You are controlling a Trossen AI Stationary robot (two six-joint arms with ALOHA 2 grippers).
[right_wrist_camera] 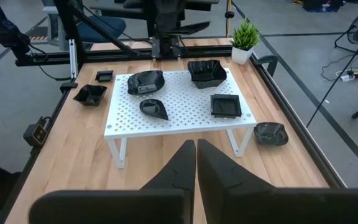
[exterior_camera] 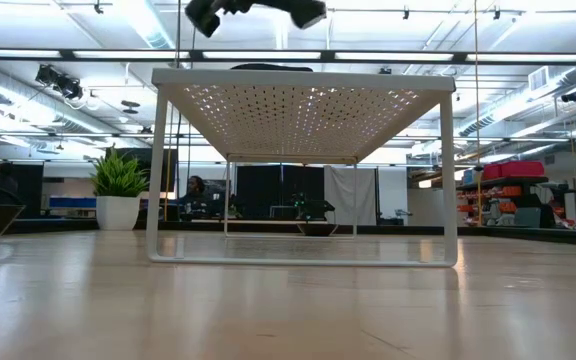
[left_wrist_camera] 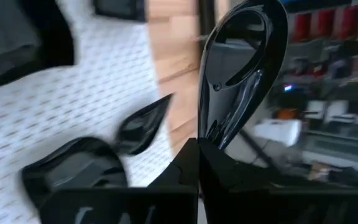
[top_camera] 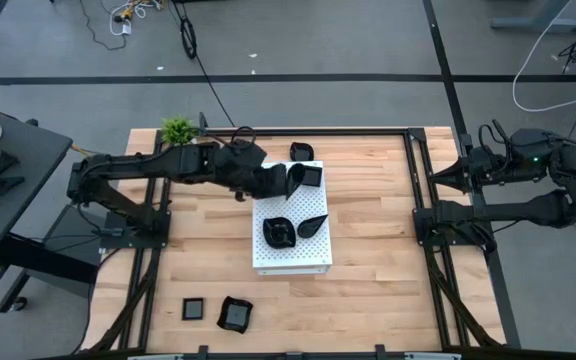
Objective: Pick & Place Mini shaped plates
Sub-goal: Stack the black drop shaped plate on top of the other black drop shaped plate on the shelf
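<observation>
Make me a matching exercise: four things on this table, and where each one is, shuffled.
Things:
A potted plant
B left gripper
C teardrop plate
D small square plate

Places:
1 on the white board
2 on the bare wooden table
3 beside the left arm
4 shut on the held plate

Pairs: A3, B4, C1, D2.

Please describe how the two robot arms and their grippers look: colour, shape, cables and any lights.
Both arms are matte black with chunky jointed segments. The left gripper has two dark, tapered fingers. The right gripper has the same wedge-shaped black fingers. Black cables loop over the right arm, where a small green light glows.
</observation>
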